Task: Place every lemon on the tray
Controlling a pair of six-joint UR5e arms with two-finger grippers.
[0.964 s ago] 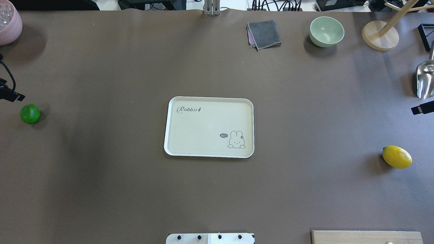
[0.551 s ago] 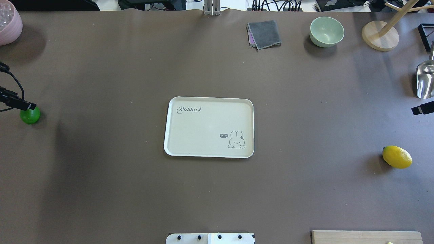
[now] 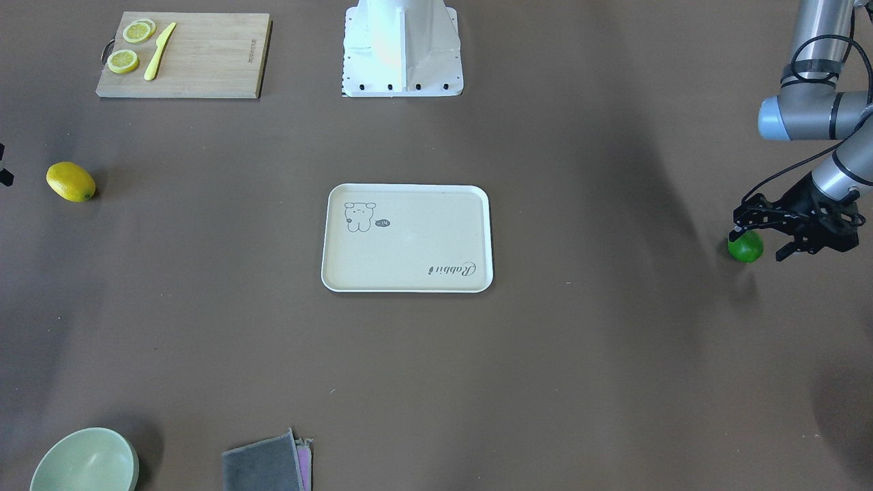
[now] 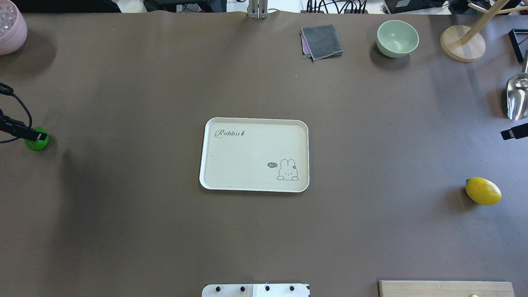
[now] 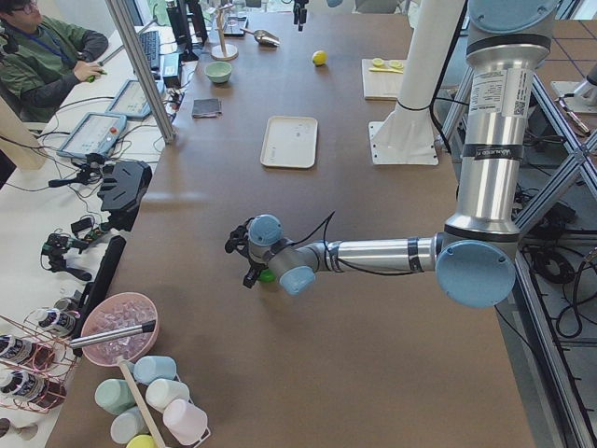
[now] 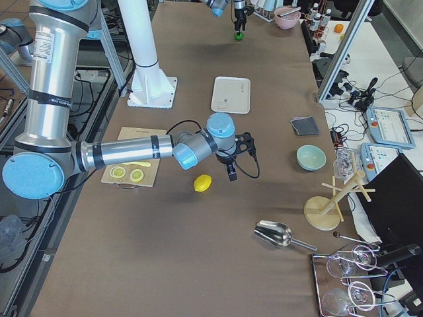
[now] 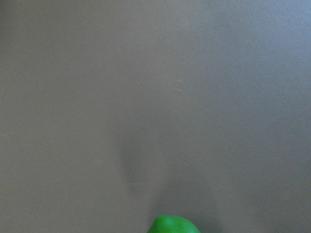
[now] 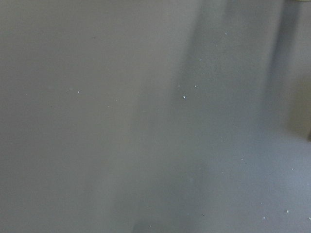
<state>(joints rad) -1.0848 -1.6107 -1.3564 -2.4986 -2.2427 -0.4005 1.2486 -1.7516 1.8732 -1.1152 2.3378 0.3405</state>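
Creeping in since a second ago, the left arm's black two-finger gripper [image 3: 756, 247] is now hanging directly over the glossy green oval lemon [image 3: 747, 249], jaws spread wide and not clamping it. The flat cream rectangular tray with the rabbit drawing [image 4: 214, 156] is sitting mid-table. The right gripper [image 4: 513, 133] is showing only a sliver far off the tray's right side; it is wide open. The green lemon is lying far off the tray's left, and the bright yellow oval lemon [image 4: 483, 191] far off its right.
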